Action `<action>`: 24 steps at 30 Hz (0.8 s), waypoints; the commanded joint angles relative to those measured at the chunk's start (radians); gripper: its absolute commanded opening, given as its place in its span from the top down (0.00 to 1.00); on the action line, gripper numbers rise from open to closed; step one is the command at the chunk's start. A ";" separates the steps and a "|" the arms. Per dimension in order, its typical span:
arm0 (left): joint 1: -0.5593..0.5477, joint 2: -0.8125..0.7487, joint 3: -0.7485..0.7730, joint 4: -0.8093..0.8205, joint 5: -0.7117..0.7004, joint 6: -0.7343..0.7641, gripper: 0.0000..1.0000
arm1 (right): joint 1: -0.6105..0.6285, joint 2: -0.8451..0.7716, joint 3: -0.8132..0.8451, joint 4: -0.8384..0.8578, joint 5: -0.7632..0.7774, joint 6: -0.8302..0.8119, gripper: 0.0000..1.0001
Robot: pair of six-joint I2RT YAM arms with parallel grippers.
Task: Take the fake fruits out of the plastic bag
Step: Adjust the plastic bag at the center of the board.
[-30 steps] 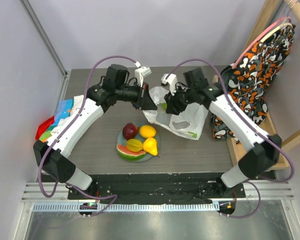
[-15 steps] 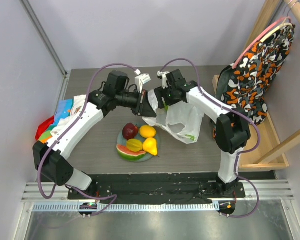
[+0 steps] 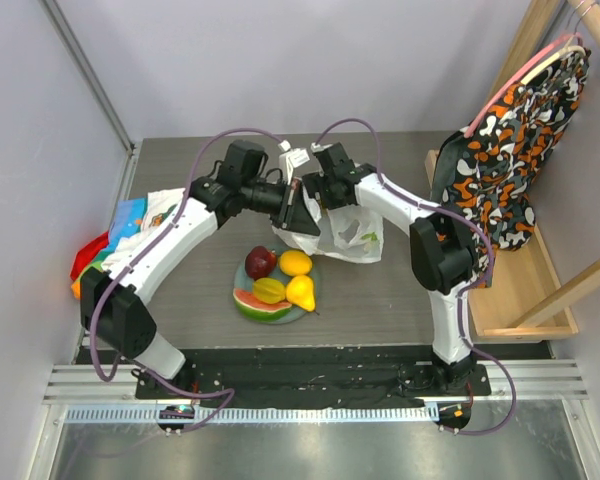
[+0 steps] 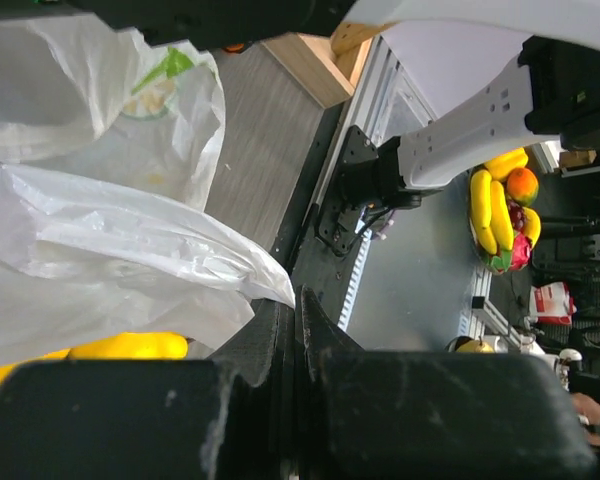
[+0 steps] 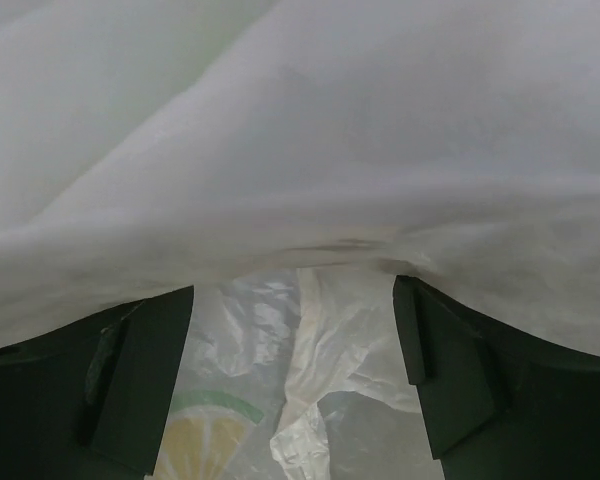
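Left jaws clamped on the plastic bag [image 3: 325, 238], I guess to lift it; my right jaws gape wide at its film, ready to dig.

plastic bag [image 5: 300, 150] fills view | right pincer [image 5: 292, 300] fingers apart | print [image 5: 215, 440], perhaps lemon

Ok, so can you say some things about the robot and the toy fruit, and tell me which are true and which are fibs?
1. The left end effector pinches the plastic bag. True.
2. The plate is empty. False: a dark red apple and a watermelon slice lie on it, among others.
3. The right end effector is open. True.
4. The plastic bag covers the plate. False: the bag sits behind the plate, which lies uncovered.
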State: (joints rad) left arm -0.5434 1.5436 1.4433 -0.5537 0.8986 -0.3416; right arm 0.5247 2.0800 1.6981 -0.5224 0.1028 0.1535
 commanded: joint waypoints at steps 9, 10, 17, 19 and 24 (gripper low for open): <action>-0.023 0.104 0.275 0.011 0.149 -0.033 1.00 | -0.201 -0.447 -0.386 -0.132 0.106 0.078 0.12; -0.027 0.092 0.228 0.005 0.155 -0.027 1.00 | -0.204 -0.540 -0.423 -0.148 0.091 0.078 0.12; -0.027 -0.036 0.120 -0.190 0.114 0.168 1.00 | -0.212 -0.846 -0.612 -0.361 0.060 0.009 0.12; -0.047 -0.043 0.118 -0.248 0.083 0.243 1.00 | -0.226 -0.888 -0.608 -0.396 0.096 -0.017 0.10; -0.107 -0.063 0.144 -0.353 0.037 0.338 1.00 | -0.279 -0.978 -0.494 -0.517 0.113 -0.118 0.09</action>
State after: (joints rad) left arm -0.6025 1.5257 1.5593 -0.7799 0.9714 -0.1402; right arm 0.2859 1.1683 1.1076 -0.9226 0.1829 0.1375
